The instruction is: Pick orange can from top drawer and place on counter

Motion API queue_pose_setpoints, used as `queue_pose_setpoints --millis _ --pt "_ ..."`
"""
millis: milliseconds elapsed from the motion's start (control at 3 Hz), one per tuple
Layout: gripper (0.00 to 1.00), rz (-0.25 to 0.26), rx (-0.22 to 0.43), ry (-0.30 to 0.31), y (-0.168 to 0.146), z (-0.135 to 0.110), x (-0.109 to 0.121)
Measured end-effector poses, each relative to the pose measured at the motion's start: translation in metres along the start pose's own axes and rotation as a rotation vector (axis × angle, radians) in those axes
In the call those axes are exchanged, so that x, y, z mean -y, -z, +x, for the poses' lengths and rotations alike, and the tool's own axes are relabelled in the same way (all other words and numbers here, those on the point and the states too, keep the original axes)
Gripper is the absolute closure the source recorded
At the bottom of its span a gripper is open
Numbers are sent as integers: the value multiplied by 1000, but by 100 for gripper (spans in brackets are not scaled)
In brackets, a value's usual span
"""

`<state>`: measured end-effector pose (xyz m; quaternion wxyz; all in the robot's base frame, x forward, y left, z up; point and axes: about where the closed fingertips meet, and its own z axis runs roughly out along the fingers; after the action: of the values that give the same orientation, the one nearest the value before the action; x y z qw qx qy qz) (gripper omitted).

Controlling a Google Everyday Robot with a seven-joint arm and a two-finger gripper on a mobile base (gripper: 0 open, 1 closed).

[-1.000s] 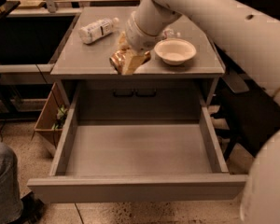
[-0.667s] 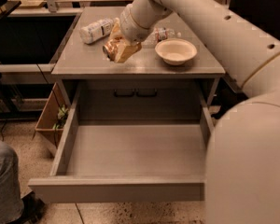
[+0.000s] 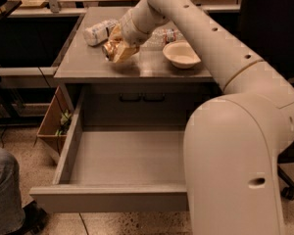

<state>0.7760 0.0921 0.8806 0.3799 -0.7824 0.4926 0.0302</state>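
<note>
My gripper (image 3: pixel 118 49) hangs just above the left-middle of the counter (image 3: pixel 88 67), opening around the orange can (image 3: pixel 110 49). The can lies sideways between the fingers, its silver end facing left. It sits low over the counter; I cannot tell if it touches. The top drawer (image 3: pixel 117 155) is pulled fully open below, and its grey floor shows nothing in it. My arm reaches in from the right and hides the drawer's right side.
A white-labelled plastic bottle (image 3: pixel 99 31) lies on the counter's back left. A clear water bottle (image 3: pixel 164 35) lies behind a cream bowl (image 3: pixel 181 55) on the right. A wooden crate (image 3: pixel 54 124) stands left of the cabinet. A person's knee (image 3: pixel 5 190) is at lower left.
My gripper has carried the can leftward and further back over the counter. My arm fills more of the right side.
</note>
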Motion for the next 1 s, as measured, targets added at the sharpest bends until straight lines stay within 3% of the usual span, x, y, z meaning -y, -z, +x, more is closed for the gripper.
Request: queue_pose_setpoints --millis 667,1000 --pt "34 2 45 -32 -21 13 3" --pt "4 5 60 -27 -18 10 4"
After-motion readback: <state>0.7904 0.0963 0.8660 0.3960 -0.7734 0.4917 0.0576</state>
